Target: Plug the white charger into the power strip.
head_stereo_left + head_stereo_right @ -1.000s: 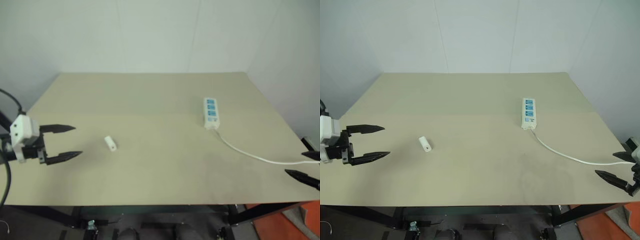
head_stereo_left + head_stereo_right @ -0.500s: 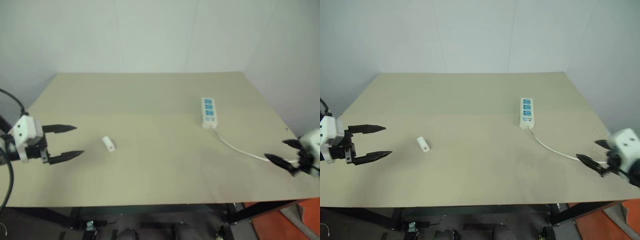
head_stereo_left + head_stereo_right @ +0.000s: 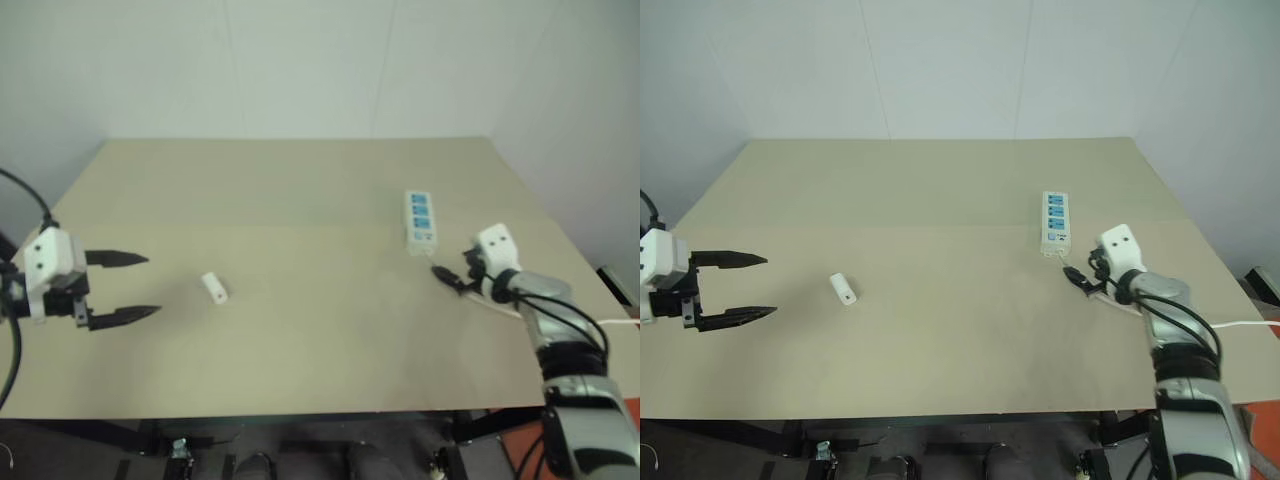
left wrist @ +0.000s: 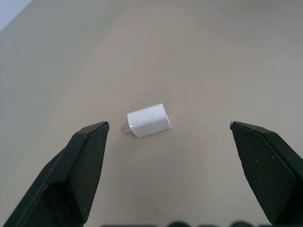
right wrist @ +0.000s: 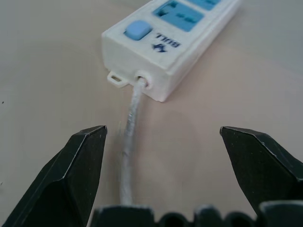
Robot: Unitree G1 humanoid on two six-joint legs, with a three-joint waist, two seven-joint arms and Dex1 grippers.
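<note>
Reaching for either piece carried its own hazard. At the left edge of the head view the left gripper (image 3: 132,286) stood with its two black fingers spread wide and empty, aimed at the small white rectangular charger block (image 3: 214,287), which lay on its side left of centre on the beige tabletop (image 3: 300,200), well apart from the fingers. The block looked smooth and short, its prongs turned toward one finger in the left wrist view, so a careless closing could likely have skidded or spun it rather than caught it. Right of centre lay the long white power strip (image 3: 421,222) with blue-faced sockets, its thin white cord (image 5: 129,151) trailing toward the right edge. The right gripper (image 3: 452,279), also gaping and empty, hovered over that cord just in front of the strip; a low pass might have snagged it and dragged the light strip askew.
</note>
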